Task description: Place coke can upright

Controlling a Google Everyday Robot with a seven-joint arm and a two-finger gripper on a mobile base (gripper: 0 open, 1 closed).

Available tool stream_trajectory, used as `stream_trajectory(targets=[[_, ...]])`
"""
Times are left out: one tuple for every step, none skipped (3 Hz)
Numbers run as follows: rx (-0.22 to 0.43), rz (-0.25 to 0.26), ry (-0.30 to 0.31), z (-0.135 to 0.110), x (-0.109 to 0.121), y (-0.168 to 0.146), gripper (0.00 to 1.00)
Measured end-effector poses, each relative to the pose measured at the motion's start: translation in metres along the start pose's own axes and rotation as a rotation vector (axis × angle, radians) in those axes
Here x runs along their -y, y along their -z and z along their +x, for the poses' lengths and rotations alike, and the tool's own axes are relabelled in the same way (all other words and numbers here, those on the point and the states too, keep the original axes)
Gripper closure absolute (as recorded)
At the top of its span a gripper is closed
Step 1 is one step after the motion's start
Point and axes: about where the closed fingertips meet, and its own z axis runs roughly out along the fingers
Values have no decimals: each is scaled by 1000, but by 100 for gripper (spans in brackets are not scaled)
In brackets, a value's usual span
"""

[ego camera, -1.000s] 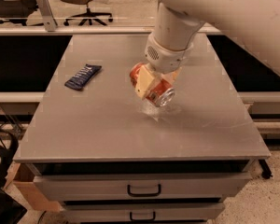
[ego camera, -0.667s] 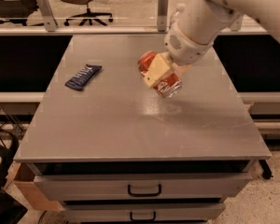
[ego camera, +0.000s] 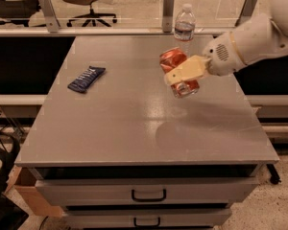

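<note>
Above the grey table (ego camera: 134, 123), the hand (ego camera: 183, 74) grips the tilted coke can (ego camera: 175, 61), lifted clear of it.

Gripper (ego camera: 181, 75), clasped across coke can (ego camera: 172, 59): far finger hidden behind can. Arm (ego camera: 259, 37), right of can: cut by picture's edge.

Change over the last second. The arm, which earlier came down from the top edge, now enters from the right. The gripper (ego camera: 176, 75), clamped on the coke can (ego camera: 172, 59), sits further right and slightly higher above the table (ego camera: 134, 128). The water bottle (ego camera: 185, 25), formerly hidden behind the arm, is exposed.
</note>
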Motion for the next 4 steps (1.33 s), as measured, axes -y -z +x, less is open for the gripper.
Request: stream_trajectory(targets=[[177, -82, 38, 9, 0, 13, 100], [370, -122, 116, 23, -2, 19, 100], [461, -129, 167, 33, -3, 17, 100], [528, -128, 202, 44, -5, 13, 100]])
